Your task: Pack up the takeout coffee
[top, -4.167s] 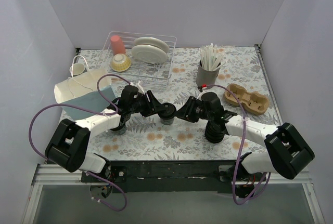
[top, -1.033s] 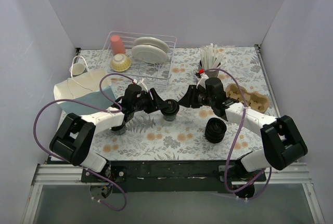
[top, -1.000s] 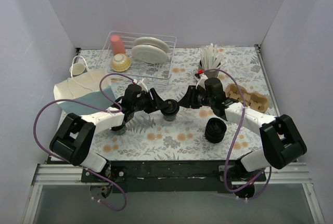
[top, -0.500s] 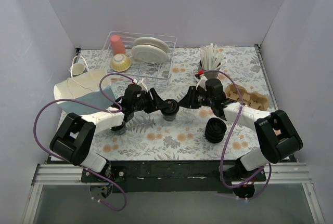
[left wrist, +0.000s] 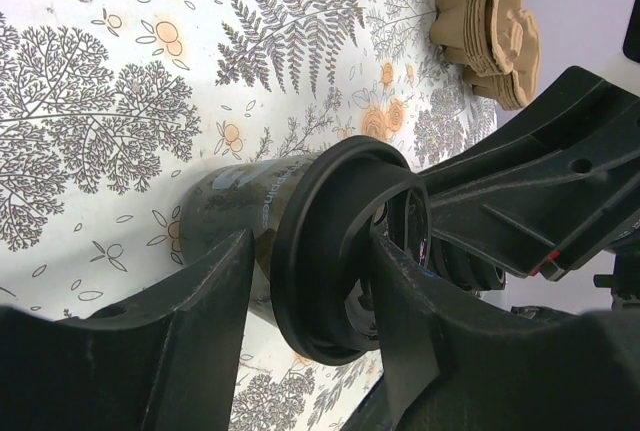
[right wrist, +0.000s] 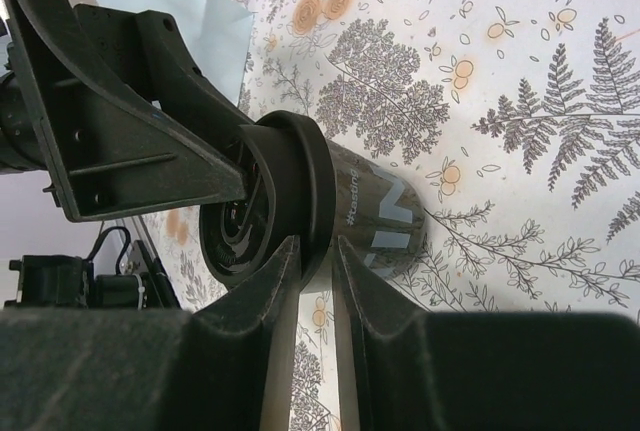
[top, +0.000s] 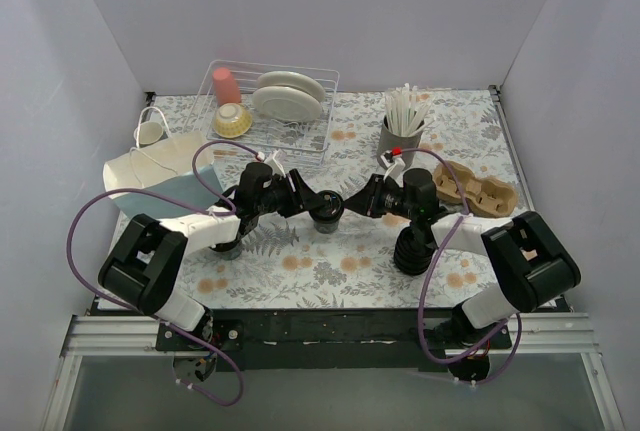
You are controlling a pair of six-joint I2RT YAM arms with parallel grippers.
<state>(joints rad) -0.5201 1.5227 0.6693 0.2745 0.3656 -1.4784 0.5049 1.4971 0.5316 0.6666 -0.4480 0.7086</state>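
My left fingers [left wrist: 200, 301] clasp the takeout coffee cup [left wrist: 235, 201], my right fingers [right wrist: 260, 301] pinch narrow on its lid rim [right wrist: 310, 191], so I'd press evenly round the rim without tipping it.

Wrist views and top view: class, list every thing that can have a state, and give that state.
takeout coffee cup: upright, lid on.
lid: seated on the cup.
left hand: shut on the cup body.
right hand: shut on the lid rim.
paper bag: mouth open.
cup carrier: empty.
stack of lids: standing.
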